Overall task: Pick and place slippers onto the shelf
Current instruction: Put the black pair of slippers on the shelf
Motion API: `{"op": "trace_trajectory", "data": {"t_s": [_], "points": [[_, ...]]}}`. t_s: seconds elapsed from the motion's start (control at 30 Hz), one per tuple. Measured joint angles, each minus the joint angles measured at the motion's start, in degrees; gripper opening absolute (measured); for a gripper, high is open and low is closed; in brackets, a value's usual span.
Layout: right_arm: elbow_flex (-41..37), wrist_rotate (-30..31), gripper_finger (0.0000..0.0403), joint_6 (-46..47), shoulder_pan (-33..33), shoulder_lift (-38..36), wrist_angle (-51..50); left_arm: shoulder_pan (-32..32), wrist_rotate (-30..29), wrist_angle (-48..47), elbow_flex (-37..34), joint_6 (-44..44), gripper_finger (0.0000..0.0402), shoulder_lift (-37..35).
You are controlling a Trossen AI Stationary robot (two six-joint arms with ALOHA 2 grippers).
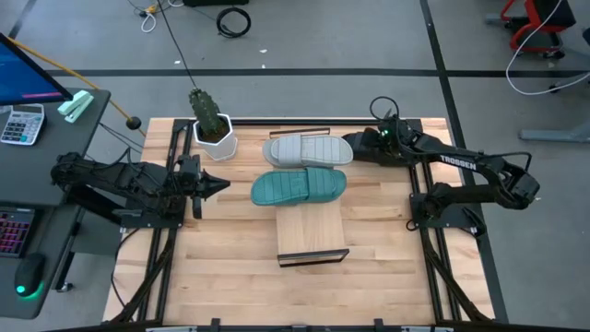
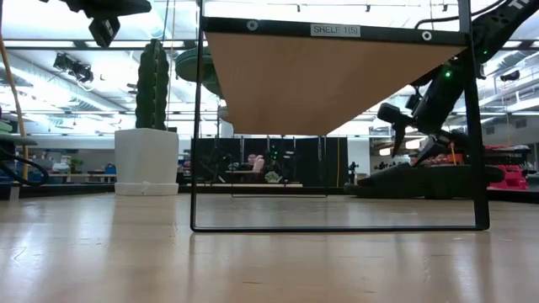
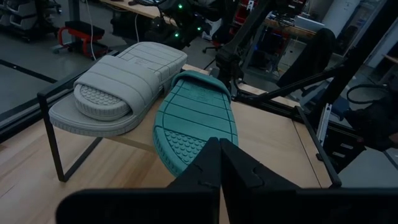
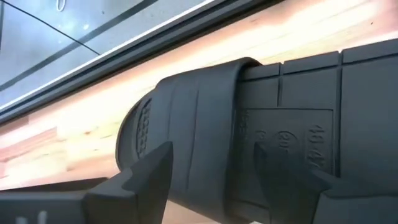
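From above I see the grey slipper and teal slipper lying side by side on the shelf. My left hand waits beside them, fingers together. Right wrist: my right hand, fingers apart, straddles the black slipper on the surface.

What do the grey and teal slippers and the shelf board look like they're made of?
Light grey ribbed slide slipper and teal green slide slipper: likely moulded foam or rubber, matte, with cast-in ridges and studs. Long rectangular shelf board: pale wood, visible grain.
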Motion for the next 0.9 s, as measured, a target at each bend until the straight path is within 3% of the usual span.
{"op": "trace_trajectory", "data": {"t_s": [0.33, 0.67, 0.9], "points": [[0.0, -0.9, 0.0234, 0.4, 0.5, 6.3, 5.2, 0.0, 0.0, 0.0, 0.0, -0.1, 0.0027, 0.0], [0.0, -2.3, 0.0234, -0.7, 0.4, 7.6, 9.4, 0.0, 0.0, 0.0, 0.0, -0.4, 0.0006, 0.0], [0.2, -3.7, 0.0234, -2.6, 0.1, 10.8, 10.5, 0.0, 0.0, 0.0, 0.0, -0.5, 0.0023, 0.0]]}}
